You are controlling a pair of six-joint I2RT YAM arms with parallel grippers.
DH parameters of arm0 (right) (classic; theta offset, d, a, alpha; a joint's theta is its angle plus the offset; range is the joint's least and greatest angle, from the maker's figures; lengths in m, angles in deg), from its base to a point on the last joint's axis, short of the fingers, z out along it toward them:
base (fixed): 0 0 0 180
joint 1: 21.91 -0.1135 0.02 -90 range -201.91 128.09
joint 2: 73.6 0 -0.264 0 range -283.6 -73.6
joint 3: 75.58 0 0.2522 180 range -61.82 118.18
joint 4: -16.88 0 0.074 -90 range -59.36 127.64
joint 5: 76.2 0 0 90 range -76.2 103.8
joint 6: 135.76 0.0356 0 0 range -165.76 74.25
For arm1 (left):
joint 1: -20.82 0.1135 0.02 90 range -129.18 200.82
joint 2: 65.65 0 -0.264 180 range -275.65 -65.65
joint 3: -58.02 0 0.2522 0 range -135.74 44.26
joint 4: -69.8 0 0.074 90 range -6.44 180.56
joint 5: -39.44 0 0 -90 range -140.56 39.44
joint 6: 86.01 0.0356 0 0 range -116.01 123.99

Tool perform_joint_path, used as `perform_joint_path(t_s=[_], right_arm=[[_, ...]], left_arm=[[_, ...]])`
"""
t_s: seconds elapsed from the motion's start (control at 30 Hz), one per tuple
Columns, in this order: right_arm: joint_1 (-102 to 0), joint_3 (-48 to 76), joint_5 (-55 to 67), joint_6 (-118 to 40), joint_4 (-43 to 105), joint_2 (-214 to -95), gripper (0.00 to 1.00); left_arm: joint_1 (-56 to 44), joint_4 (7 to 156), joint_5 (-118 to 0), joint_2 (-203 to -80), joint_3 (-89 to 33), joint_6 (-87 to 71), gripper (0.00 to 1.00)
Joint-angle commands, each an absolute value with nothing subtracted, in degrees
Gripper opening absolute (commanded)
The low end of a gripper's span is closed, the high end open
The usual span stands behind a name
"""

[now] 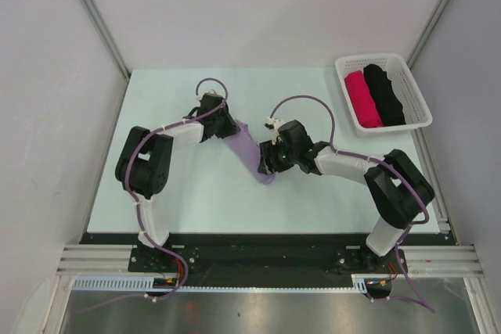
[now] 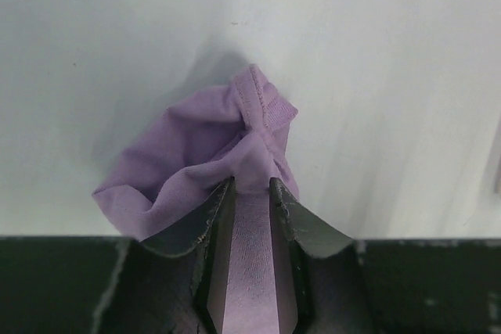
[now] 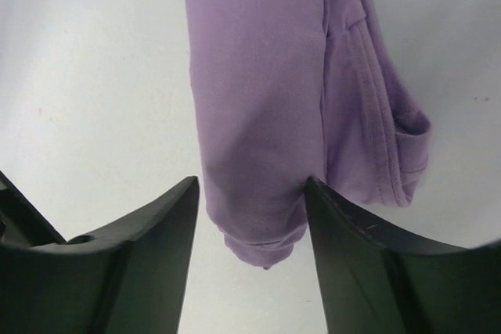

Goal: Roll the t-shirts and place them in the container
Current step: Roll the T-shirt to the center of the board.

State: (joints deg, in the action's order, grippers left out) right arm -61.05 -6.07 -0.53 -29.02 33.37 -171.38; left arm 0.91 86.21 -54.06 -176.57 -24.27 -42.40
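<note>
A lavender t-shirt (image 1: 249, 146) lies mid-table, gathered into a long narrow roll that runs from upper left to lower right. My left gripper (image 1: 228, 127) is at its upper end. In the left wrist view the left gripper (image 2: 252, 184) is shut on a bunched fold of the t-shirt (image 2: 196, 146), with cloth filling the gap between its fingers. My right gripper (image 1: 268, 163) is at the lower end. In the right wrist view the right gripper (image 3: 250, 185) is open astride the end of the t-shirt (image 3: 258, 76); its right finger (image 3: 344, 232) touches the cloth, the left one stands clear.
A white basket (image 1: 374, 57) sits at the table's back right corner, holding a rolled pink garment (image 1: 363, 98) and a rolled black one (image 1: 385, 93). Grey walls stand close on both sides. The arms' bases are at the near edge.
</note>
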Motion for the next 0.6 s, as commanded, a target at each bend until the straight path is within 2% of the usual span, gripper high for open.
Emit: perform_joint_path(t_s=[0.0,0.27,0.37,0.57], right_arm=[[-60.8,-4.4,3.8,-27.3,31.3,-166.5,0.66],[-57.4,-4.4,9.0,-21.8,28.8,-162.3,0.82],[-53.7,-4.4,3.0,-19.0,26.4,-164.8,0.89],[-50.0,-4.4,-6.0,-15.0,21.5,-171.6,0.95]], left_arm=[[-0.2,90.3,-53.6,-180.4,-24.6,-37.7,0.31],[-1.4,91.7,-54.3,-182.9,-26.2,-36.0,0.3],[-1.6,91.9,-54.2,-182.9,-26.3,-36.1,0.3],[-1.9,93.0,-54.2,-183.2,-27.6,-35.9,0.3]])
